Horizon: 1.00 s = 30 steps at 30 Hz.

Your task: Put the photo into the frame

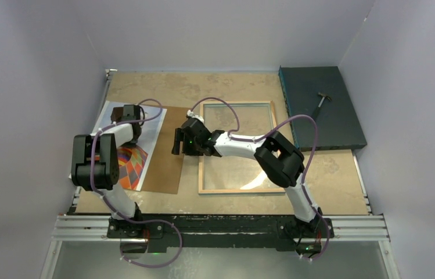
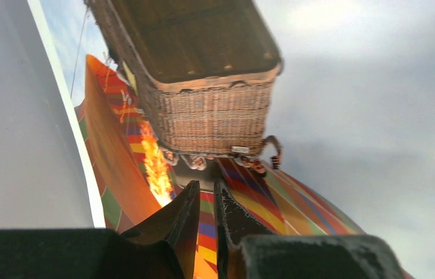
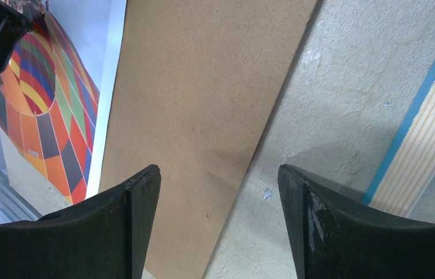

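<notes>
On the left side of the tabletop [image 1: 331,174] the photo [image 1: 135,164] lies picture side up. Its right edge meets the brown backing board [image 1: 168,157]; I cannot tell which of the two is on top. The frame [image 1: 232,190] lies flat near the middle with its pale wood side up, well apart from the photo. I see only the tabletop through its opening.

My left gripper [image 2: 207,189] hangs low over the far part of the photo. Its fingers are almost pressed together, with only a thin slit between them, and I see no paper caught in it. My right gripper [image 3: 219,170] is spread wide and holds nothing. It hovers over the right edge of the backing board, between the photo and the frame.

I judge the task to be at its beginning, because the photo is not yet lifted and not yet near the frame. What is left is nearly everything: to take the thin paper by an edge, carry it to the right and lay it inside the opening. The board probably goes after it.
</notes>
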### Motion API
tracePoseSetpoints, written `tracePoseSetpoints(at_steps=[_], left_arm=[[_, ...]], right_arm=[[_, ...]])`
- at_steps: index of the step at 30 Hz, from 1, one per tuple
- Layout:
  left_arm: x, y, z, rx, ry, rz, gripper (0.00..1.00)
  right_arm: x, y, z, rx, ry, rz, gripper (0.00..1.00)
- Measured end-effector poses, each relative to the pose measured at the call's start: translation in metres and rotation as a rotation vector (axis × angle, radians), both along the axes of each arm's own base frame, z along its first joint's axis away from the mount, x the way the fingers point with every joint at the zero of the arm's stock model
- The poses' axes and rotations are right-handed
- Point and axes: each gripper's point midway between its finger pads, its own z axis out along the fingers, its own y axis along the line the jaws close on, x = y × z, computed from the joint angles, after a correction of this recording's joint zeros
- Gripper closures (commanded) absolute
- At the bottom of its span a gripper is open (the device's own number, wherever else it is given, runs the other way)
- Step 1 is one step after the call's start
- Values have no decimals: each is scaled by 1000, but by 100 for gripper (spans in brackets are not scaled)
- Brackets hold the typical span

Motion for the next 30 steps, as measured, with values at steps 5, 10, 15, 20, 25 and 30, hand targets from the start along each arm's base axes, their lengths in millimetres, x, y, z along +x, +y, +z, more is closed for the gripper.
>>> tracePoseSetpoints(at_steps=[5, 10, 15, 20, 25, 30], left_arm=[[2, -25, -4, -48, -2, -35, 89], [3, -53, -1, -133, 7, -85, 83], [8, -61, 26, -175, 43, -131, 67], [62, 13, 110, 28, -161, -42, 56], [70, 81, 137, 287, -226, 77, 39], [70, 97, 99, 372, -132, 102, 47]], right_arm=[[-1, 1, 0, 9, 7, 0, 23], [-1, 1, 0, 12, 10, -2, 24], [0, 2, -1, 23, 4, -5, 24], [1, 2, 1, 42, -15, -10, 24], [-3, -5, 1, 50, -24, -12, 25], [-9, -14, 0, 46, -21, -11, 25]])
